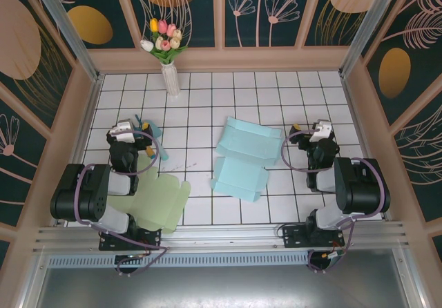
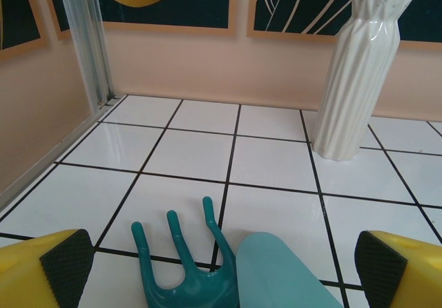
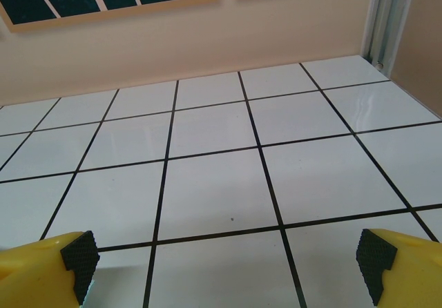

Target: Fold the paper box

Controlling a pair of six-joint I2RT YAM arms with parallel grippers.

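The fold looks not yet begun: the pale blue paper box (image 1: 242,157) lies flat and unfolded near the middle of the desk (image 1: 200,108), its panels spread out, well apart from the left arm but close beside the right claw. The left claw (image 2: 221,266) is released and holds nothing, with a teal toy rake (image 2: 183,266) and a teal scoop (image 2: 276,273) lying on the tiles just ahead between its fingers. The right claw (image 3: 224,266) is likewise spread wide and empty over bare tile. The box sits at about 3 o'clock from the left claw and 9 o'clock from the right, so the next move likely calls for both arms to swing inward and catch a thin panel edge lying flush on the surface. A green sheet (image 1: 157,199) lies at 6 o'clock under the left arm, and the vase (image 1: 170,79) stands at 1 to 2 o'clock from the left claw near the back wall. The tiles around the box are open. The side walls stand near each arm's outer flank, so the free room lies toward the centre.
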